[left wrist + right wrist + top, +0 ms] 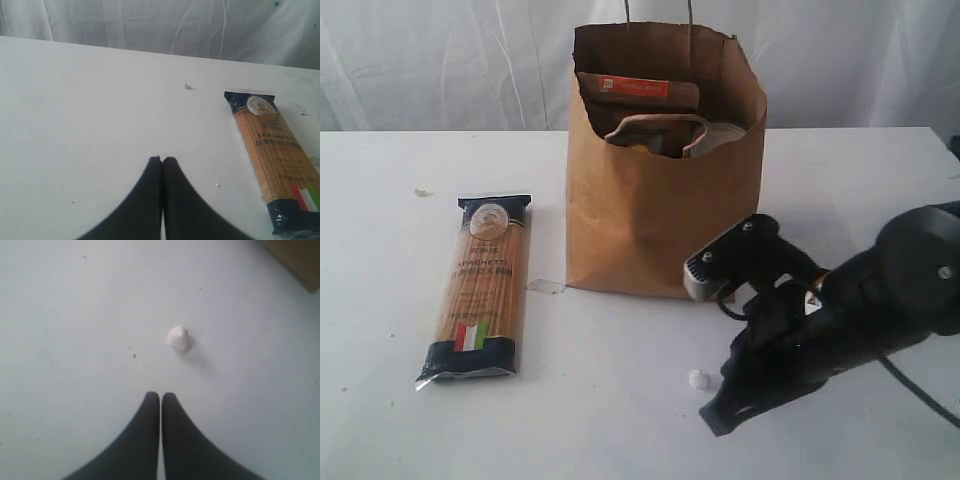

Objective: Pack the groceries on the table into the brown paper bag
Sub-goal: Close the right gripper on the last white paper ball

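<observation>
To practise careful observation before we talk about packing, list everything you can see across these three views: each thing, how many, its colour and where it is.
brown paper bag: one, brown, upright mid-table
brown pouch: one, brown with orange label, inside the bag
pale item: one, grey-white, inside the bag; unclear what it is
spaghetti packet: one, golden with dark ends, flat on the table, left of the bag in the exterior view
small ball: one, white, on the table before the bag
table: one, white
curtain: one, white, behind the table
right arm: one, black, right of the bag
left pincer: one, black, shut, empty
right pincer: one, black, shut, empty, near the ball
</observation>
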`<state>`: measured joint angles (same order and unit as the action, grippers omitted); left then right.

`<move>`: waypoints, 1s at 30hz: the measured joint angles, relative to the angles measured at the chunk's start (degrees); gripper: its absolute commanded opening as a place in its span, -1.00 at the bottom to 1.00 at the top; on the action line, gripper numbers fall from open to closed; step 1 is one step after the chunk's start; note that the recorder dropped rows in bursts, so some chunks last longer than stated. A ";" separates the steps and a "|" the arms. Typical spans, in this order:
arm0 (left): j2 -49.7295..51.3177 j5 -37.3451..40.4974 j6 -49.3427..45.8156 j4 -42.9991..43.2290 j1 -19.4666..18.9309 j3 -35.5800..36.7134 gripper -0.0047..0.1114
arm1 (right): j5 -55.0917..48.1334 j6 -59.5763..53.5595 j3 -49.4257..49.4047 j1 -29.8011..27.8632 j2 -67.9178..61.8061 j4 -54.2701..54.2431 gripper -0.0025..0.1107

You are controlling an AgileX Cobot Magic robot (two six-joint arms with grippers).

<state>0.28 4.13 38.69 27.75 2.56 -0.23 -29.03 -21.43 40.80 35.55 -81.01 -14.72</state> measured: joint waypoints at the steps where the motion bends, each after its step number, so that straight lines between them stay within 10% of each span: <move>1: 0.00 0.00 0.00 0.00 0.00 0.00 -0.92 | 0.00 -0.24 0.53 0.49 -1.11 -0.16 -0.93; 17: 0.00 0.00 0.00 0.00 0.00 0.00 -0.92 | 4.83 -6.26 5.88 1.50 -12.21 -0.04 -0.39; 30: 0.00 0.00 0.00 0.00 0.00 0.00 -0.92 | 11.87 -6.61 5.88 1.50 -15.70 0.36 -0.36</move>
<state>0.28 4.13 38.69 27.75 2.56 -0.23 -17.15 -28.04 46.68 37.05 -96.71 -14.35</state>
